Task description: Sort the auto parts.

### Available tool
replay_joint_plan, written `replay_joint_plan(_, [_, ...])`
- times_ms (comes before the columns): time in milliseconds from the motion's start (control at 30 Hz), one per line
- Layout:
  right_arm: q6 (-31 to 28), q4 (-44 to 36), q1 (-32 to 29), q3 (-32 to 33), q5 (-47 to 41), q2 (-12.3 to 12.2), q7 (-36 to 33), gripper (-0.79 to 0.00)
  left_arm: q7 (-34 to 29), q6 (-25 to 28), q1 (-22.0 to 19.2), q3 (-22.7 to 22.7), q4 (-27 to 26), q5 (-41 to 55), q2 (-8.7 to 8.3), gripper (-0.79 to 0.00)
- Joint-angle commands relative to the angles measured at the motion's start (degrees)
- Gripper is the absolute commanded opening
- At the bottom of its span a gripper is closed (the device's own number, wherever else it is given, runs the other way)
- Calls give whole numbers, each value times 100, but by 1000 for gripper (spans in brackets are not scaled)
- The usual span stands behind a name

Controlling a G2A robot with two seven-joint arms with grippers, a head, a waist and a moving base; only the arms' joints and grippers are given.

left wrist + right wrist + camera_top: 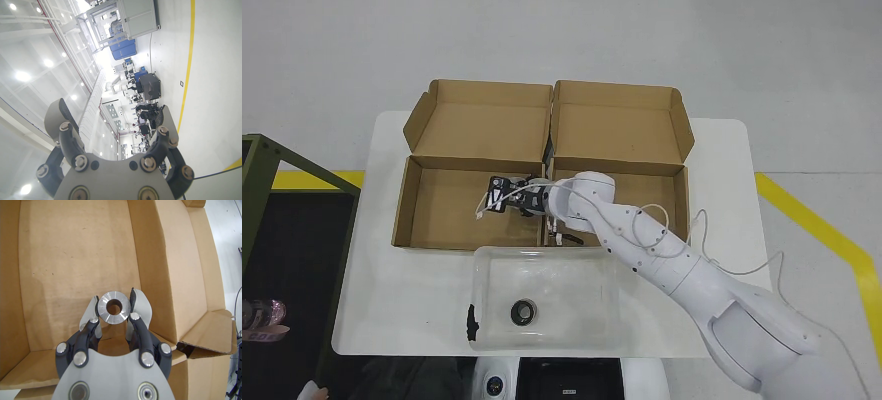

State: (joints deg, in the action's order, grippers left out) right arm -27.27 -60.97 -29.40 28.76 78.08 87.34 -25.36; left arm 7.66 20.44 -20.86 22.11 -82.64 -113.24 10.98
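While poised over left box (437, 205), right tool (114, 296) clamps metal ring (113, 319); points at a slant | left tool (112, 104) spread wide

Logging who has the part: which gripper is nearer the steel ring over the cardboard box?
Right. The right gripper clamps the steel ring between its fingers; the left gripper is open and faces out into the room, with no ring near it.
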Motion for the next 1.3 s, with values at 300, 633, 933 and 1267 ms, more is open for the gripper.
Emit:
replay_joint_plan(300, [-72, -259, -88, 258, 162, 3, 263, -314, 0, 0, 0, 0, 0, 0, 0, 0])
replay_joint_plan(633, [-614, -1618, -705, 790, 35, -239, 204, -243, 0, 0, 0, 0, 0, 0, 0, 0])
replay_joint_plan(933, [-1156, -2867, -1555, 1119, 8, -481, 27, -240, 0, 0, 0, 0, 0, 0, 0, 0])
replay_joint_plan(1267, [-1774, -3688, -2369, 1364, -23, -713, -87, -271, 0, 0, 0, 0, 0, 0, 0, 0])
